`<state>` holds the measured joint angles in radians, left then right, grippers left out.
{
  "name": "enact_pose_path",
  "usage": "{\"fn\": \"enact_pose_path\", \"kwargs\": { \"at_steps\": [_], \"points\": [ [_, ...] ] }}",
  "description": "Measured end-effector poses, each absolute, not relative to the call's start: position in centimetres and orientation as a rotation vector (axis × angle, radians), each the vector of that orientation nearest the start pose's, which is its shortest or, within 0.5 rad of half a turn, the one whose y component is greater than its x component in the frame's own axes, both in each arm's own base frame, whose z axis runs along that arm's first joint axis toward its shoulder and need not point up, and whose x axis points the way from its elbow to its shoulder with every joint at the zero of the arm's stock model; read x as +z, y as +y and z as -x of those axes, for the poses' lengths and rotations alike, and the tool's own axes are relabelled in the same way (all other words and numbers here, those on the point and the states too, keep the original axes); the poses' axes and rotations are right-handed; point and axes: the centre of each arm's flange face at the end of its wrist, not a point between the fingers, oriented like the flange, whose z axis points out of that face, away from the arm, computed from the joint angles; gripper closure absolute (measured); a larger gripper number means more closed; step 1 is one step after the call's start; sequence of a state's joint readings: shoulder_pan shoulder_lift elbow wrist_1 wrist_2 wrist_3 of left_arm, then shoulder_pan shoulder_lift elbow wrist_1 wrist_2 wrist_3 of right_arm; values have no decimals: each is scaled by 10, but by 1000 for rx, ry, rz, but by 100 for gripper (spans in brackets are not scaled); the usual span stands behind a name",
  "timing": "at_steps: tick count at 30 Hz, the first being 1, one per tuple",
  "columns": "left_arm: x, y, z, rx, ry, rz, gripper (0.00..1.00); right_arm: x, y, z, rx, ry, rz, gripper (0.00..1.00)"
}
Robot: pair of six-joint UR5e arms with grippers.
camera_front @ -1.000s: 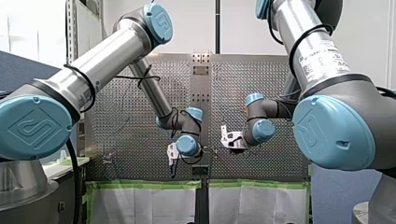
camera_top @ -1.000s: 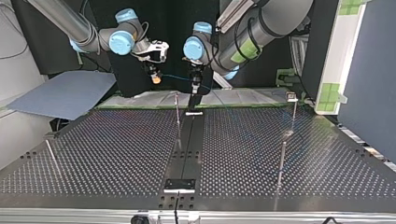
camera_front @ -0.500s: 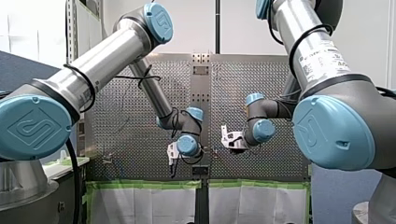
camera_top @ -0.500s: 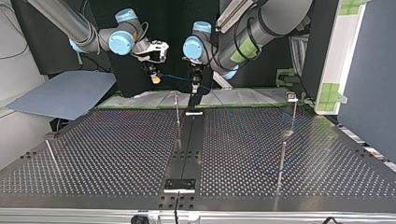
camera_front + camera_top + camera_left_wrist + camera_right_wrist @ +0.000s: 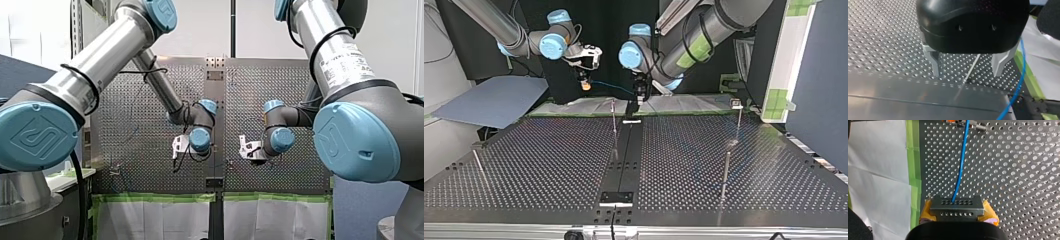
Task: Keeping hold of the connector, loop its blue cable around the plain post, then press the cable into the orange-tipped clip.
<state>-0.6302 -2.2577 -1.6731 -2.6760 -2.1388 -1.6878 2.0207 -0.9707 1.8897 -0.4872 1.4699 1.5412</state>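
Desk: perforated metal desk (image 5: pixel 549 165) with a dark glossy strip (image 5: pixel 626 150) down its middle. Green tape and white paper (image 5: pixel 880 170) lie along the edge nearest the arms.
Right jaws: closed on the connector (image 5: pixel 957 206), with a yellow pad on each side of it. They hold it high off the desk, I judge so that the cable hangs free and can be swung round a post without dragging.
Blue cable (image 5: pixel 961 162): it leaves the connector's front face and runs straight ahead. In the top view it spans the air from the right jaws across to the left jaws, clear of the desk.
Left jaws: wide open, the metal fingers (image 5: pixel 934 62) well apart and holding nothing. The cable passes beside one finger, outside the gap. They look placed to guide or press it later.
Thin post (image 5: pixel 614 127): upright beside the strip, near both sets of jaws. I take it for the plain post. The cable is not yet round it.
Orange-tipped clip (image 5: pixel 952 121): at the far limit of the right wrist view. The cable crosses it there, but whether it touches or passes above, I cannot tell.
Only the right wrist view: the grip on the connector and the orange tip.
Only the left wrist view: the open gap, with the post ahead of it.
Only the top view: the whole span of cable, and some orange at the right jaws.
Front view: both wrists side by side; the cable is too thin to find.
Progress: early, with both loop and clip to come.
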Motion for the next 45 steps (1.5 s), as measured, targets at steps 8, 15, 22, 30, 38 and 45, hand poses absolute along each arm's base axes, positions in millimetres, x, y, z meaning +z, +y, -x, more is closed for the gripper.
{"fn": "enact_pose_path", "kwargs": {
  "at_steps": [8, 15, 22, 30, 38, 45],
  "points": [
    [103, -421, -416, 54, 1882, -219, 1, 68, -409, -360, 1282, -1116, -1994, 100],
    [108, -419, -415, 95, 1919, -244, 1, 66, -408, -360, 1278, -1118, -2000, 100],
    [123, -427, -424, 108, 1924, -250, 1, 63, -408, -359, 1268, -1122, -2003, 100],
    [148, -434, -442, 138, 1921, -241, 1, 47, -414, -357, 1236, -1129, -2018, 100],
    [171, -440, -453, 170, 1932, -264, 1, 42, -412, -362, 1234, -1100, -2057, 100],
    [171, -434, -449, 216, 1977, -296, 1, 44, -416, -362, 1231, -1101, -2085, 100]
  ]
}}
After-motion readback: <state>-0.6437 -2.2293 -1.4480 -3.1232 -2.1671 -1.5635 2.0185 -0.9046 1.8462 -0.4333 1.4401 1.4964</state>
